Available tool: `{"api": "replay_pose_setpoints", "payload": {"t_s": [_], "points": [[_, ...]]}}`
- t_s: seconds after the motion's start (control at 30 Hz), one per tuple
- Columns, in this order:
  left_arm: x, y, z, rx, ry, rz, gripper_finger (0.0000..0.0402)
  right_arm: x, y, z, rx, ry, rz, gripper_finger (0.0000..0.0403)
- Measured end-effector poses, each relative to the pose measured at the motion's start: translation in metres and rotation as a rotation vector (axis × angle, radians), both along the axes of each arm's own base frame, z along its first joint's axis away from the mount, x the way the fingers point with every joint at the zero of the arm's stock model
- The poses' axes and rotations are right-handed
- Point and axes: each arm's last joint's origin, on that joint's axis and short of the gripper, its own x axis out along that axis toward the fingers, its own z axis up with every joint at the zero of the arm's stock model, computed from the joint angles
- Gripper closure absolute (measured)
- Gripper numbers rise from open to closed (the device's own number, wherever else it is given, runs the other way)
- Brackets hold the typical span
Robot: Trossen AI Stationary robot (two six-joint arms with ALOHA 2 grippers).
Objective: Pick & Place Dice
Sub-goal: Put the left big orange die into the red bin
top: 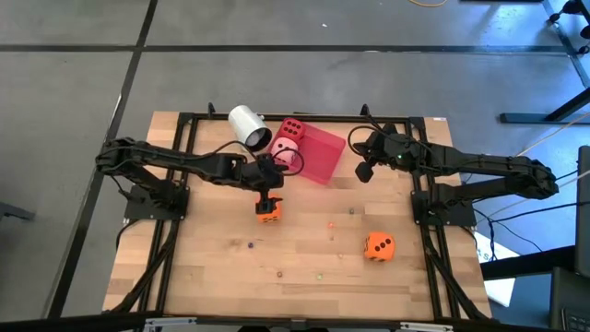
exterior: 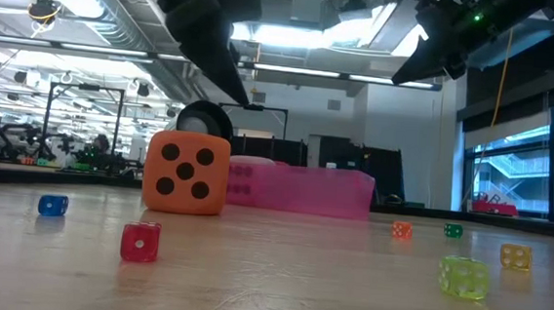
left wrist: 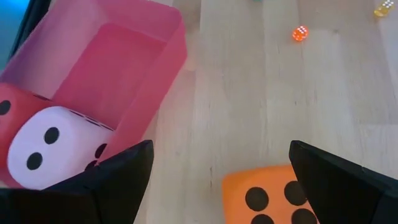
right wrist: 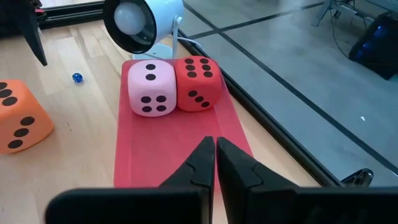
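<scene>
1. Tiny translucent dice lie scattered across the near counter (exterior: 278,282) in the low view, a red one and a yellow-green one closest of all; they are not the soft cubes of the task.
2. Behind them stands the orange die (exterior: 187,173) (top: 268,209) (left wrist: 273,196), flat on the wood, five pips facing the low camera.
3. Right above it hangs the left gripper (top: 268,195) (left wrist: 249,180), fingers spread wide. In the left wrist view the orange die shows between the two dark fingers, closer to one of them, and I see no contact yet.
4. That is the relation that counts: the die lies straight below the left gripper, so I judge the coming move to be a plain descent and a close. A cube has no long axis, so what matters is the fingers meeting two opposite faces squarely.
5. The pink die (right wrist: 151,88) (top: 285,156) and the red die (right wrist: 198,82) (top: 293,129) already sit side by side, touching, in the red-pink tray (top: 323,152) at the far centre, with the white lamp standing just beyond the tray's left corner.
6. The second orange die (top: 379,246) rests alone on the near right of the counter, well apart from both arms, though nearer the right one.
7. The right gripper (top: 364,171) (right wrist: 215,168) waits over the tray's right end, fingers pressed together and holding nothing.
</scene>
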Motion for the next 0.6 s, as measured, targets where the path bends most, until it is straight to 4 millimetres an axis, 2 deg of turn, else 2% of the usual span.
{"api": "replay_pose_setpoints", "payload": {"t_s": [0.6], "points": [[-0.0082, -0.0018, -0.0072, -0.096, 0.098, 0.032, 0.0002, 0.0001, 0.0001, 0.0, 0.001, 0.0, 0.003, 0.0383]]}}
